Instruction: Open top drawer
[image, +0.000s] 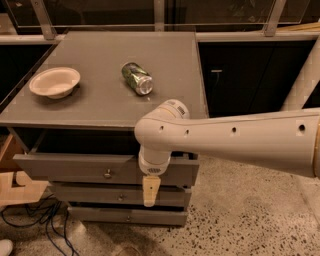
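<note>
The top drawer (60, 167) already stands pulled partly out; the gripper (151, 191) hangs before its front, right of the knob (107, 174), grip state untellable.

Lab-like test space: speckled stone floor (240, 215), loose black cables (47, 222) beside a grey wooden cabinet (100, 105); the gripper (151, 191) hangs at its front.

Arm (235, 140) stretched leftward, end effector (151, 192) pointing down

Three drawers (65, 169), one bowl (54, 81), one can (137, 78); one pair of jaws before them.
</note>
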